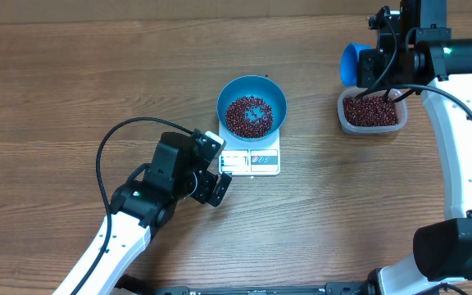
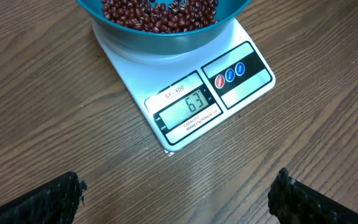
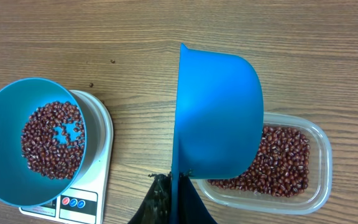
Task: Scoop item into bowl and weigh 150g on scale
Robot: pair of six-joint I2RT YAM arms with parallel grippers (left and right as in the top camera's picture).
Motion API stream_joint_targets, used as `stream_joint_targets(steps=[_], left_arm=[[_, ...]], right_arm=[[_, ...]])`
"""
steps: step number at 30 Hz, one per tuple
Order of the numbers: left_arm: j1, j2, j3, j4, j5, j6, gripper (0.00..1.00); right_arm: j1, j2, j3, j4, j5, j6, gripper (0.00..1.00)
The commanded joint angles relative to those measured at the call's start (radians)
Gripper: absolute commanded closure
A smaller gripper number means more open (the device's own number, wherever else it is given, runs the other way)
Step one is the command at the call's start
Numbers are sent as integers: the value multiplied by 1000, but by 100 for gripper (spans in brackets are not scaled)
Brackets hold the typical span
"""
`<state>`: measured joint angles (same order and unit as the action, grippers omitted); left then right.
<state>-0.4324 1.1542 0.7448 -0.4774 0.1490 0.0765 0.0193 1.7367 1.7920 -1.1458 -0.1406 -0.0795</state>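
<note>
Gripped a small blue plastic scoop (image 3: pixel 219 112), tipped on its side, in the clenched right gripper (image 3: pixel 173 199) near a clear plastic tub (image 3: pixel 321 163). Saw dark red beans (image 1: pixel 247 115) lying in the round bright blue bowl (image 1: pixel 279 100) atop the white square scale (image 1: pixel 252 161). Held the left gripper (image 2: pixel 176 196) released, empty, facing the scale's display (image 2: pixel 188 106).

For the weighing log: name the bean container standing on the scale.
The round blue bowl, sitting on the white scale; the clear tub stands on the wooden table instead.
</note>
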Motion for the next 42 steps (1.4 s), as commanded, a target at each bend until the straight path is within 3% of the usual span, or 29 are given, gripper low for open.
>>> stream_joint_targets(steps=[1, 42], left_arm=[[-5, -4, -3, 4, -2, -17, 0], [-5, -4, -3, 4, -2, -17, 0]], right_arm=[[-4, 10, -2, 3, 9, -8, 96], [-4, 14, -2, -8, 34, -31, 96]])
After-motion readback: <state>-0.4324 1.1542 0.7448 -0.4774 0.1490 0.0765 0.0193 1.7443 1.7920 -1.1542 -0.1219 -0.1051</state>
